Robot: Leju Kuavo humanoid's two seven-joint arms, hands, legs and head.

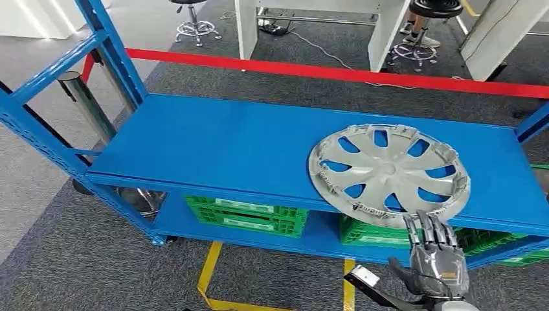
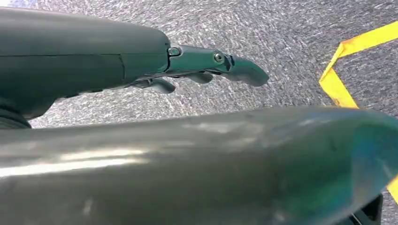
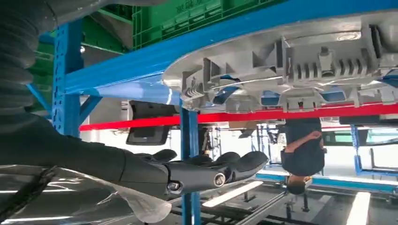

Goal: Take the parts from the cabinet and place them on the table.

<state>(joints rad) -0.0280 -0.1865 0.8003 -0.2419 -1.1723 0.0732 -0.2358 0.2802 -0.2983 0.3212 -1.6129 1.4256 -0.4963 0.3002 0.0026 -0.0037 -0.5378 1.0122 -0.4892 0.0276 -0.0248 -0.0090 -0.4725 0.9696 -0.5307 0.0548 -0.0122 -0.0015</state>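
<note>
Silver hubcap (image 1: 389, 172) lies flat on the top shelf (image 1: 220, 146) of the blue cabinet (image 1: 103, 165), toward the shelf's right end. Its near rim overhangs the shelf's front edge a little; the right wrist view shows the ribbed rim (image 3: 281, 70) jutting past the blue edge.

Right hand (image 1: 435, 254) is raised just in front of that overhanging rim, fingers straight and pointing up at it. Fingertips (image 1: 427, 220) sit at or just short of the rim in the head view; contact cannot be judged. In the right wrist view the fingers (image 3: 220, 164) are extended side by side, apart from the hubcap, with a clear gap between. Hand holds nothing; fingers extended, uncurled.

Left hand (image 2: 206, 70) hangs over grey carpet (image 2: 281, 42), fingers stretched out loosely, gripping nothing. Yellow floor tape (image 2: 342, 70) lies near it.

Edges and room: the shelf's left and middle stretch is bare blue surface. Blue uprights (image 1: 107, 45) stand at the left end; another blue frame piece (image 1: 534, 120) at the right end, near the hubcap. Red barrier tape (image 1: 336, 72) runs behind the shelf. Green crates (image 1: 249, 216) sit on the lower shelf, under the front edge. Yellow tape (image 1: 210, 275) marks the carpet in front of the cabinet. A person (image 3: 302, 154) stands beyond the cabinet.
</note>
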